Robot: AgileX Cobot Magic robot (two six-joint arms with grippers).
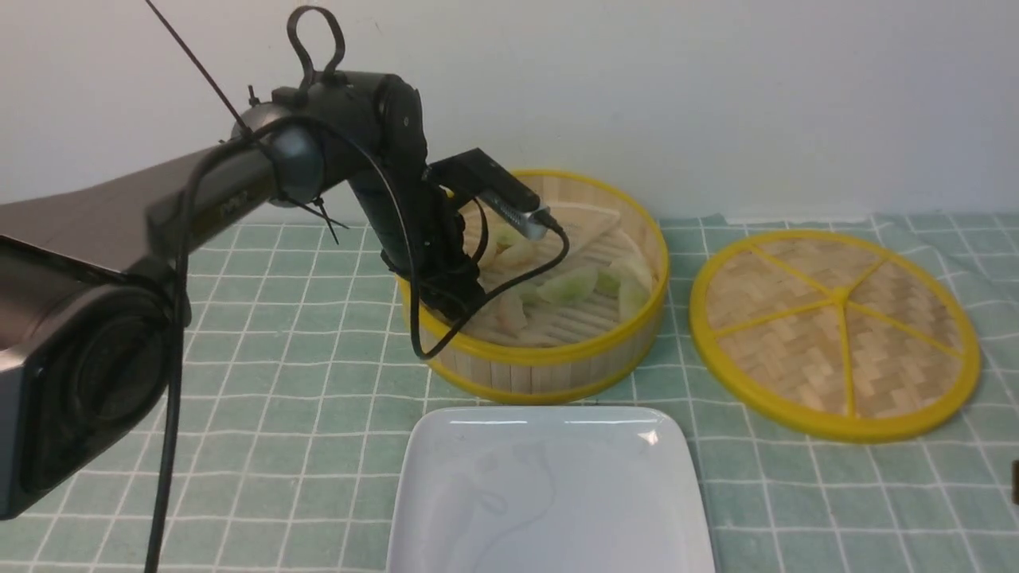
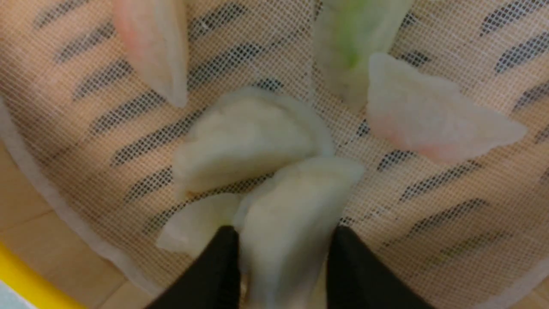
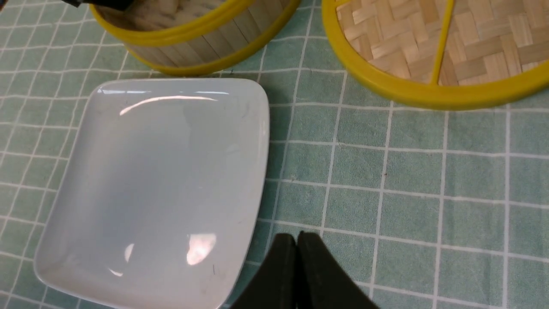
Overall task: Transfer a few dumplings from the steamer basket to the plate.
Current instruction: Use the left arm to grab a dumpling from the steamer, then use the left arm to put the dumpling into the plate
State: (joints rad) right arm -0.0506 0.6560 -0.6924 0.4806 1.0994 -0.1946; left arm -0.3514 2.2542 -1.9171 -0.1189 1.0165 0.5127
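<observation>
The dumplings [image 1: 569, 285], pale green and cream, lie on mesh [image 2: 429, 206] in the steamer basket [image 1: 549, 362]; the plate [image 1: 549, 485] sits just before it. My left claw [image 2: 282, 234] reaches down into the basket, closing on one cream dumpling [image 2: 300, 184] between its fingers. My right claw [image 3: 297, 242] is pressed closed, holding nothing, over the cloth [image 3: 429, 180] beside the plate.

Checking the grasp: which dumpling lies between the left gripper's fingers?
The cream dumpling flanked by fingers of the left gripper; green and pink-tinged ones lie farther off.

Bright even light, glare on the plate [image 3: 141, 189], left wrist view blurred.
</observation>
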